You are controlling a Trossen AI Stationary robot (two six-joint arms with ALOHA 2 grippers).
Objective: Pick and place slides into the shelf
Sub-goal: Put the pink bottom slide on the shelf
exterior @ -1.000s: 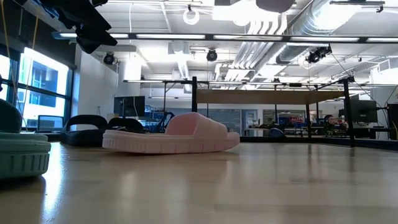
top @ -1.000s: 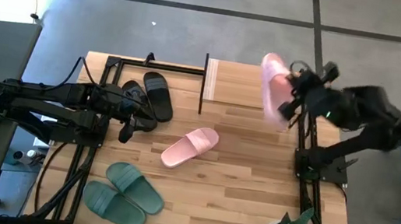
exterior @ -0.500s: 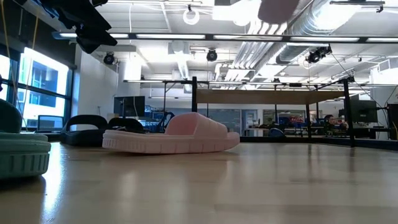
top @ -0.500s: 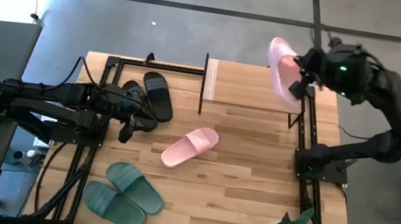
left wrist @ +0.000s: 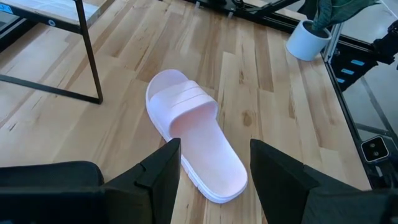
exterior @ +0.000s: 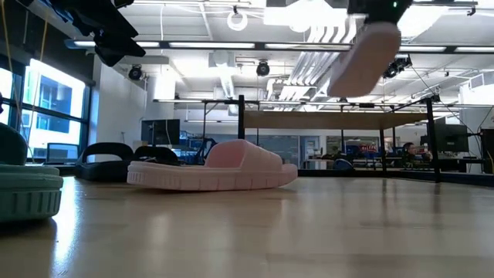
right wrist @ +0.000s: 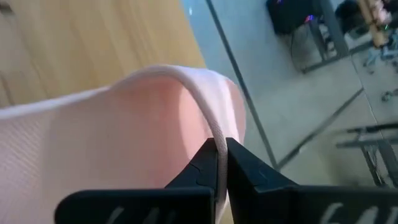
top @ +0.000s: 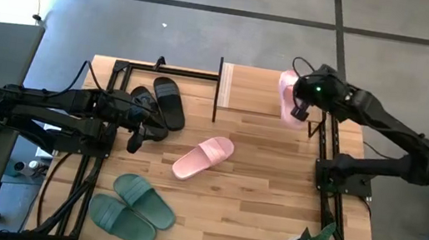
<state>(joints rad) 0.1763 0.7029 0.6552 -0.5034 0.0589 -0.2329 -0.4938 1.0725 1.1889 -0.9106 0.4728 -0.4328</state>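
Pinching a pink slide [top: 288,97], right hand [top: 301,107] closed above shelf [top: 256,91].

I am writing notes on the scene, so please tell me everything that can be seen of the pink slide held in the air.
The held pink slide is pale pink, open-toe, with one wide strap and a thick sole of what looks like soft foam. The right gripper is shut on the strap's thin edge, nothing else touching. The slide hangs tilted above the shelf, near its right end. In the low view its sole slants well above the shelf top.
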